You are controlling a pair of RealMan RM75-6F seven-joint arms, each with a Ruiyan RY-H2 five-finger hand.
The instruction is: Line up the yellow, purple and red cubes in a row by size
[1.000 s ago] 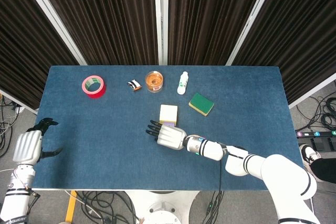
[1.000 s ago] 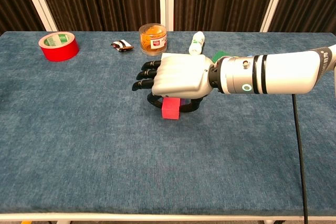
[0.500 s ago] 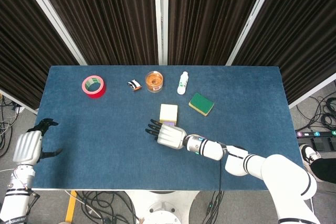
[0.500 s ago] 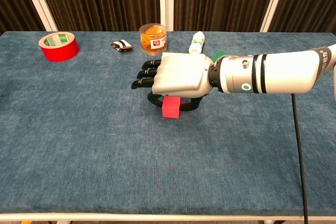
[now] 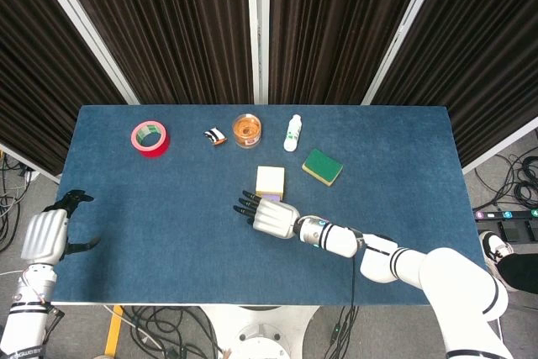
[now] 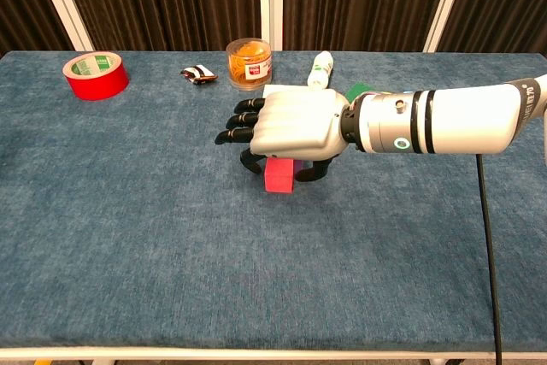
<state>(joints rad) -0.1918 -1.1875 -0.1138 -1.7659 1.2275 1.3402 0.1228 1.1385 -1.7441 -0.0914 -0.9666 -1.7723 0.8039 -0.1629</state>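
The red cube (image 6: 278, 175) rests on the blue table (image 5: 151, 208) near its middle, directly under my right hand (image 6: 291, 123). That hand's dark fingers (image 6: 242, 122) and thumb curl down on either side of the cube without visibly pressing it. In the head view my right hand (image 5: 271, 216) hides the red cube and most of the purple cube (image 5: 271, 198); only a purple sliver shows at its far side. The pale yellow cube (image 5: 270, 179) sits just beyond the purple one. My left hand (image 5: 46, 233) hangs off the table's left edge, holding nothing, fingers apart.
Along the far side stand a red tape roll (image 5: 150, 138), a small wrapped item (image 5: 217, 135), an orange-lidded jar (image 5: 247, 129) and a white bottle (image 5: 292, 133). A green sponge (image 5: 323, 166) lies right of the yellow cube.
My right hand has opened slightly around the red cube. The cube has stayed put. The left hand has not moved.
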